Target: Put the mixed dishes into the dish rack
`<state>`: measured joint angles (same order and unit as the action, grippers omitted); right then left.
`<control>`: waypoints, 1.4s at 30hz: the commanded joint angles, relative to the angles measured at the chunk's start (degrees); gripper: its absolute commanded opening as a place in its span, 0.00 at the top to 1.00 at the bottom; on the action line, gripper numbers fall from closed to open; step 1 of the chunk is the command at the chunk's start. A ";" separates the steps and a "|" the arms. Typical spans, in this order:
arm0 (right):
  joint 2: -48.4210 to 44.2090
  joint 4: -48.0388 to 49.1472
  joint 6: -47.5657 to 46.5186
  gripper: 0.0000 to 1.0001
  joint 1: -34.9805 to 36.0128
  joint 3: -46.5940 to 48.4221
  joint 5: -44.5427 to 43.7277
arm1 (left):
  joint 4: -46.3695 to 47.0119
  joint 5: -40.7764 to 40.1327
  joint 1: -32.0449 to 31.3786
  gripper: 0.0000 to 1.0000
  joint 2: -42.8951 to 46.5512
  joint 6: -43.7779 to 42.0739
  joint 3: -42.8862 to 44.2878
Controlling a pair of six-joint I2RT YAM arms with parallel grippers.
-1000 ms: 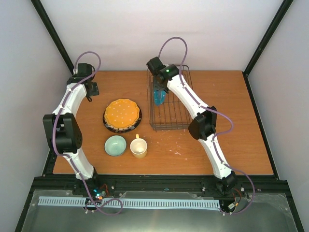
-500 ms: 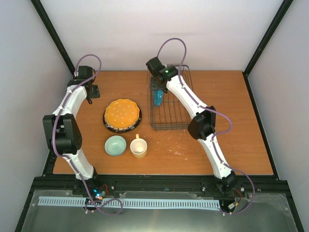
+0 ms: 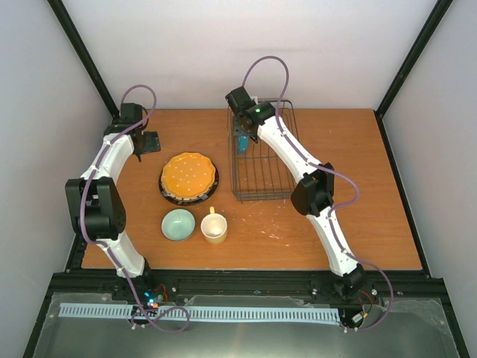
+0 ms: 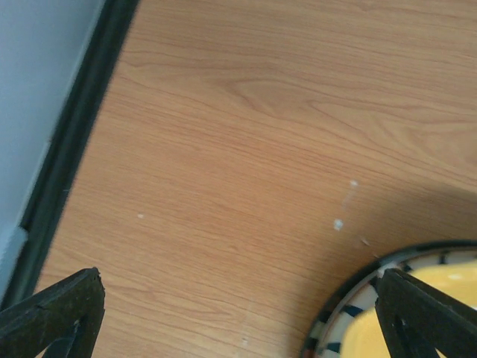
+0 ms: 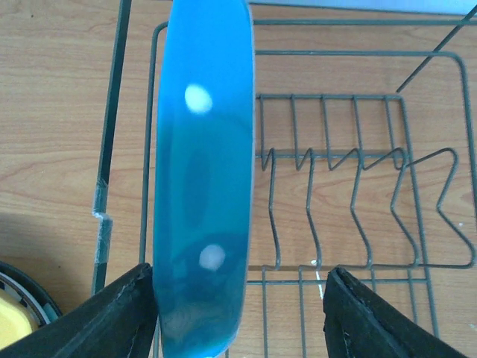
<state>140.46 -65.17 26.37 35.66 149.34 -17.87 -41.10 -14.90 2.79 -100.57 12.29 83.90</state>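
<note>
1. The right pincer (image 5: 240,302) was spread wide over the rack (image 5: 328,171) and gripped nothing. The teal plate (image 5: 203,186) stood on edge between its fingers, close against the one on the wrist view's left (whether touching, I could not tell).
2. That plate sat at the rack's far-left side, just inside the wire wall.
3. The left pincer (image 4: 238,313) was also wide open and empty, hovering above bare counter (image 4: 246,149) near the far-left corner.
4. The yellow plate (image 3: 188,175) lay on a striped plate (image 4: 346,309), whose rim showed just beside one left-pincer finger.
5. The bowl (image 3: 178,224) and mug (image 3: 215,227) sat side by side on the counter, nearer the arms and apart from the rack.
</note>
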 commanded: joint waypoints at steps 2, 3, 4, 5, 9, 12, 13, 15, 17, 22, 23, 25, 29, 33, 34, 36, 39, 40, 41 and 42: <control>-5.42 4.08 -0.52 0.39 0.11 -1.80 -3.83 | 1.79 11.56 0.39 0.00 3.07 -2.63 -1.54; -5.41 3.92 -0.50 0.39 0.11 -1.82 -3.98 | 1.77 12.23 0.46 0.01 3.23 -2.84 -1.76; -5.54 3.69 -0.53 0.39 0.07 -1.78 -4.20 | 1.55 12.94 0.54 0.01 3.22 -3.03 -1.88; -5.73 3.46 -0.53 0.39 0.03 -1.77 -4.58 | 1.10 13.22 0.55 0.02 3.13 -3.06 -1.85; -8.07 2.00 0.32 0.38 -0.35 -1.87 -9.15 | -1.07 17.12 0.64 0.11 2.39 -3.63 -2.17; -11.56 2.06 1.89 0.38 -1.55 -4.49 -13.21 | -2.77 21.49 0.65 0.28 1.62 -3.79 -3.35; -12.98 2.43 2.53 0.37 -2.21 -5.75 -13.76 | -3.49 22.62 0.64 0.37 1.16 -3.88 -3.77; -15.68 3.86 3.90 0.37 -4.09 -8.63 -13.11 | -5.12 24.62 0.64 0.50 0.02 -4.32 -4.65; -17.76 5.06 4.45 0.37 -6.00 -10.97 -11.50 | -6.15 26.80 0.64 0.55 -0.97 -4.76 -5.53; -19.36 5.09 3.19 0.37 -8.58 -11.81 -10.84 | -7.41 29.62 0.65 0.55 -3.32 -4.81 -6.02; -19.55 5.07 2.97 0.37 -8.79 -12.05 -10.73 | -7.56 29.78 0.64 0.55 -3.80 -4.87 -5.95; -20.07 5.24 2.69 0.37 -9.17 -12.88 -10.38 | -7.43 29.94 0.56 0.56 -4.66 -4.95 -5.96; -21.33 6.38 2.13 0.37 -9.54 -15.12 -9.63 | -7.49 29.70 0.52 0.59 -5.95 -4.92 -6.17; -21.72 7.00 1.61 0.37 -9.90 -15.81 -8.91 | -7.36 29.24 -0.18 0.62 -6.65 -4.94 -6.87; -21.70 7.00 1.47 0.37 -10.03 -15.83 -8.77 | -7.22 29.25 -0.30 0.62 -6.87 -4.87 -7.13; -21.72 7.07 1.20 0.37 -10.23 -15.83 -8.43 | -6.86 29.39 -0.33 0.62 -7.28 -4.76 -7.91; -21.64 7.32 0.86 0.37 -10.41 -15.76 -8.17 | -6.05 29.58 -0.41 0.63 -7.54 -4.69 -9.37; -21.64 7.37 0.80 0.37 -10.43 -15.82 -8.15 | -5.75 29.77 -0.41 0.65 -7.47 -4.66 -10.00; -21.56 7.34 0.79 0.37 -10.43 -15.82 -8.13 | -5.46 29.95 -0.40 0.67 -7.40 -4.65 -10.47; -21.55 7.31 0.83 0.37 -10.43 -15.83 -8.07 | -5.21 30.07 -0.41 0.70 -7.28 -4.71 -10.92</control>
<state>120.86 -58.94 27.66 25.45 133.53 -25.91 -46.85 13.69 2.79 -107.20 8.16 74.85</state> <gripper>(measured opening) 0.627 0.335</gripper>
